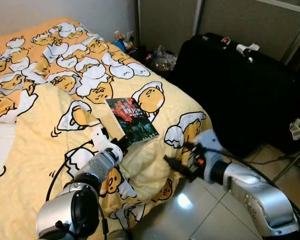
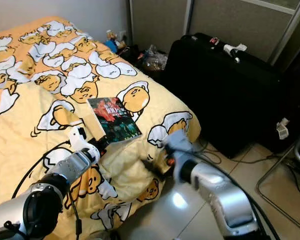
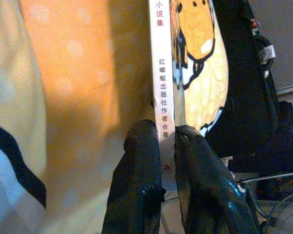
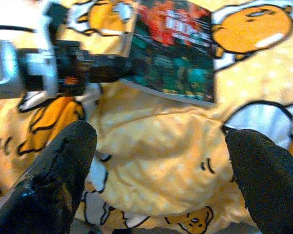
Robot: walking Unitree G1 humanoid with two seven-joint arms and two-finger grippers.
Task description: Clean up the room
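My left hand [image 1: 124,142] is clamped on the near edge of the book [image 1: 132,120], its two fingers [image 3: 136,165] pinching the white spine. The book is held just above the yellow cartoon-print blanket [image 1: 50,125] on the bed. My right hand [image 1: 176,165] hangs spread wide, holding nothing, off the blanket's near corner, near the book. Beyond the blanket stands a black suitcase [image 1: 230,85].
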